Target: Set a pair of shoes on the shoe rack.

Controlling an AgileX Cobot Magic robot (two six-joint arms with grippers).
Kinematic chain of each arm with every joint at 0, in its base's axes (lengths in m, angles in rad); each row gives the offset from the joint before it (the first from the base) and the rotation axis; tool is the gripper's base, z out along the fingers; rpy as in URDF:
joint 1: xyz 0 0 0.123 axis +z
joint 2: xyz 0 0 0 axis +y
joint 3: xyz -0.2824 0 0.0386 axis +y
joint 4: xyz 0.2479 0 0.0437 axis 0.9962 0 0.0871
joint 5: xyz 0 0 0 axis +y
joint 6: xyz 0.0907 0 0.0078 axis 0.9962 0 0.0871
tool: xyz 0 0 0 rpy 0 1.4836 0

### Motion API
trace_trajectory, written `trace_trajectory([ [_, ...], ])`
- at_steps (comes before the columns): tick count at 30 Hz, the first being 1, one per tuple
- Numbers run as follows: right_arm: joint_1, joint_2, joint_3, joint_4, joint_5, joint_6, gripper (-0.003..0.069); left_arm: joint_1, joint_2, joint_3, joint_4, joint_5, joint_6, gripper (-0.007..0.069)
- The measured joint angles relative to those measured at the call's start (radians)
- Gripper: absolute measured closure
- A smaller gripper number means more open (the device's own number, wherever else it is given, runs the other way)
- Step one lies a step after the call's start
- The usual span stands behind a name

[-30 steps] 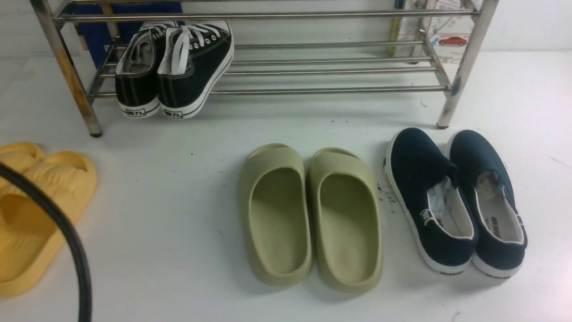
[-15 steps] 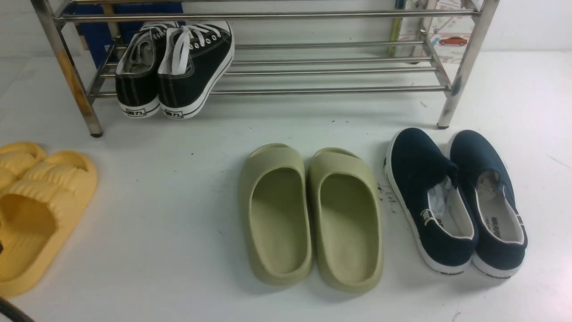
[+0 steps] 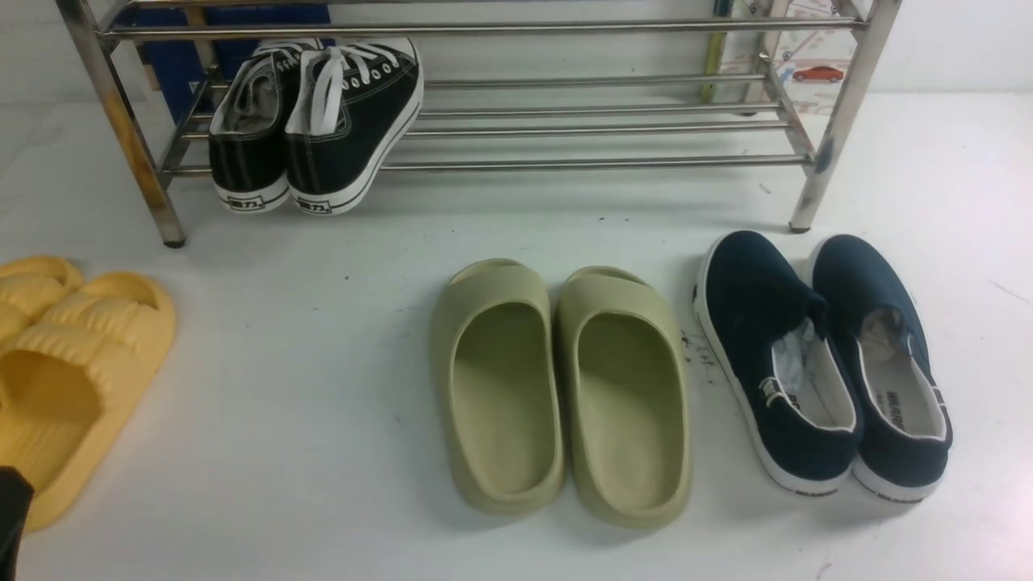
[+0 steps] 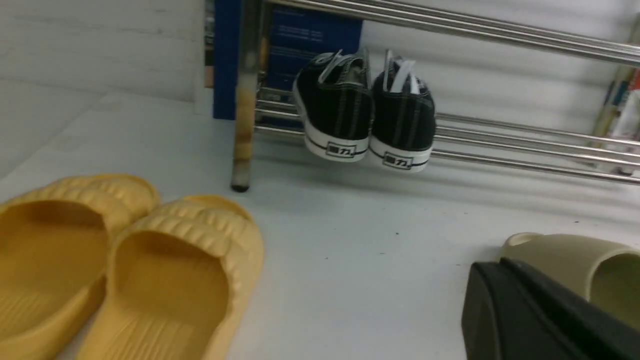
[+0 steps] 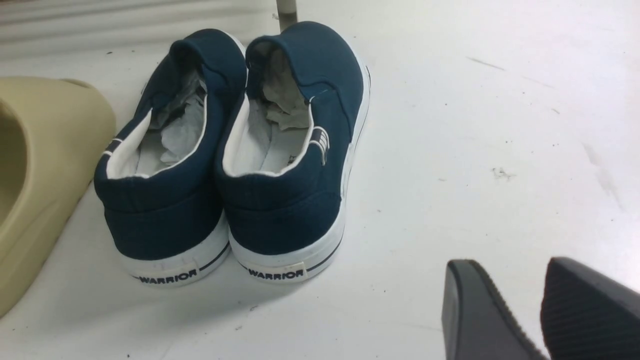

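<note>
- White floor (image 3: 323, 339) fills the front view, scuffed with small dark specks; a pale wall runs behind.
- At 9 o'clock in the front view lie two yellow slides (image 3: 73, 363), side by side and touching, toes toward the rack.
- Left gripper (image 4: 530, 315) shows in its wrist view as one dark wedge with no gap between the fingers: clenched, grasping nothing. It hangs above the floor well short of the olive slide.
- At 11 o'clock the sneakers (image 3: 319, 121) sit on the rack (image 3: 597, 129), on its lower shelf at the left end, close to the left front leg.
- They are side by side and touching, toes pointing to the back, heels tipped down and hanging over the front bar.
- White laces lie loose over the tongues.
- Behind that end of the rack stands a blue board (image 3: 173, 73).
- At 6 o'clock two olive slides (image 3: 565, 395) lie parallel and touching, on the floor in front of the rack.
- At 4 o'clock two navy slip-ons (image 3: 823, 363) lie touching, crumpled paper inside each.
- Right gripper (image 5: 530, 310) hovers above bare floor near the slip-ons' heels; its two ribbed fingers (image 5: 480, 315) stand apart, released and empty.
</note>
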Motion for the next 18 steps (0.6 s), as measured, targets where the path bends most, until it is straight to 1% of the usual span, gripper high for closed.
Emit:
trace_trajectory([
  [5, 0.000, 0.000, 0.000, 0.000, 0.000, 0.000, 0.0419, 0.018, -0.005, 0.060, 0.001, 0.070, -0.011, 0.0638],
  [11, 0.000, 0.000, 0.000, 0.000, 0.000, 0.000, 0.0419, 0.018, -0.005, 0.063, 0.020, 0.190, -0.078, 0.0638],
  [18, 0.000, 0.000, 0.000, 0.000, 0.000, 0.000, 0.0419, 0.018, -0.005, 0.063, 0.020, 0.206, -0.078, 0.0638],
])
